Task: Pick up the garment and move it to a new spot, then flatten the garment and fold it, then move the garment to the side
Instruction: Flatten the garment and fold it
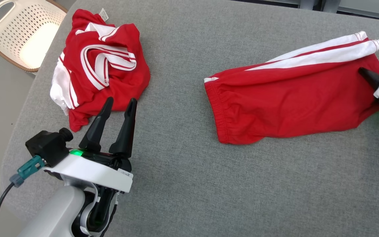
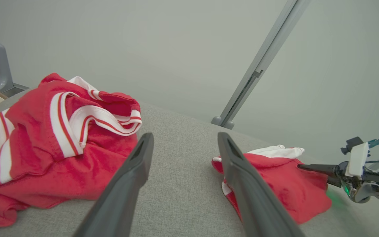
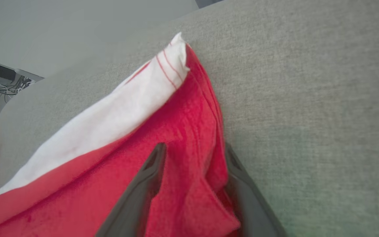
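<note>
Two red-and-white pieces lie on the grey desk [image 1: 183,184]; the garment [image 1: 291,98] being worked on is the flattened one stretched toward the desk's right edge, with its waistband end pointing to the middle and its white stripe along the far side. It looks only partly folded, so I judge that another fold is being set up; that would explain why the right tool [image 3: 195,147] sits at the end nearest the right edge, where a lift could bring that end over toward the waistband. Its jaws stand well apart, astride a raised ridge of red cloth, both fingers against the fabric; not yet clamped, by the look of it. The left tool [image 1: 121,99] hovers wide open and empty near the desk's left edge, tips close to the crumpled heap [image 1: 110,72] at the far left corner, well apart from the garment; a white basket [image 1: 25,33] stands on the floor beyond that corner.
</note>
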{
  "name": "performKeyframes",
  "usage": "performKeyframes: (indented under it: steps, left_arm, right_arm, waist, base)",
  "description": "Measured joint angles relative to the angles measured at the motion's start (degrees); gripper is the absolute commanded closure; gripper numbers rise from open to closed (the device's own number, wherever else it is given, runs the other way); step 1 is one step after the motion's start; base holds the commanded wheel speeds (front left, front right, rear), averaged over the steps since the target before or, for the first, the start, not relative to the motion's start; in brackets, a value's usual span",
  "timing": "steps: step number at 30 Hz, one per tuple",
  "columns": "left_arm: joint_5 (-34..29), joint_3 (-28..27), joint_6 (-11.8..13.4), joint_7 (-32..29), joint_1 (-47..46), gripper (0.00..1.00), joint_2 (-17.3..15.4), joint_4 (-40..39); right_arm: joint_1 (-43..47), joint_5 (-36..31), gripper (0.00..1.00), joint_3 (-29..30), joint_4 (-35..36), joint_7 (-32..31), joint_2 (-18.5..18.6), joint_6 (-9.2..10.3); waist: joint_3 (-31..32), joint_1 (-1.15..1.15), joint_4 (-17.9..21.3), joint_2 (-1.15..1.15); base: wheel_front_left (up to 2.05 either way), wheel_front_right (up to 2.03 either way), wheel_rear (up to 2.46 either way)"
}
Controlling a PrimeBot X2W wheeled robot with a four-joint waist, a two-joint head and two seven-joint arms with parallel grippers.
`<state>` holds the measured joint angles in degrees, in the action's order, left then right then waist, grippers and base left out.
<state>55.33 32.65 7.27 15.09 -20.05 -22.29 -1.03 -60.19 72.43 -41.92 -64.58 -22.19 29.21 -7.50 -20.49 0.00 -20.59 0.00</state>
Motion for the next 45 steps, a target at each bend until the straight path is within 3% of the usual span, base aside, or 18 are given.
performKeyframes:
  steps: [14,25,32,45]
  left_arm:
    - [-3.6,-0.7,-0.3,0.1,4.1,0.0,1.3,2.5]
    - [-4.0,-1.8,0.7,0.1,9.7,0.0,-0.2,0.6]
    - [-4.9,-2.1,0.9,0.1,10.6,0.0,0.5,-0.2]
    - [-4.8,-1.1,0.8,-0.4,11.1,0.0,1.5,1.0]
  right_arm:
    - [7.0,4.2,1.0,2.4,4.2,10.6,-2.7,0.0]
    - [16.4,6.8,1.0,3.1,8.0,16.2,-0.5,0.0]
    - [17.5,7.1,1.0,3.0,9.6,18.4,0.7,0.0]
    - [11.3,1.9,1.0,-4.1,14.4,17.4,-5.7,0.01]
  waist:
    - [5.6,0.0,4.6,0.0]
    - [10.8,0.0,12.4,0.0]
    - [13.1,0.0,14.9,0.0]
    - [15.0,0.0,12.9,0.0]
  base:
    - [0.0,0.0,0.0]
    - [0.0,0.0,0.0]
    - [0.0,0.0,0.0]
    - [0.0,0.0,0.0]
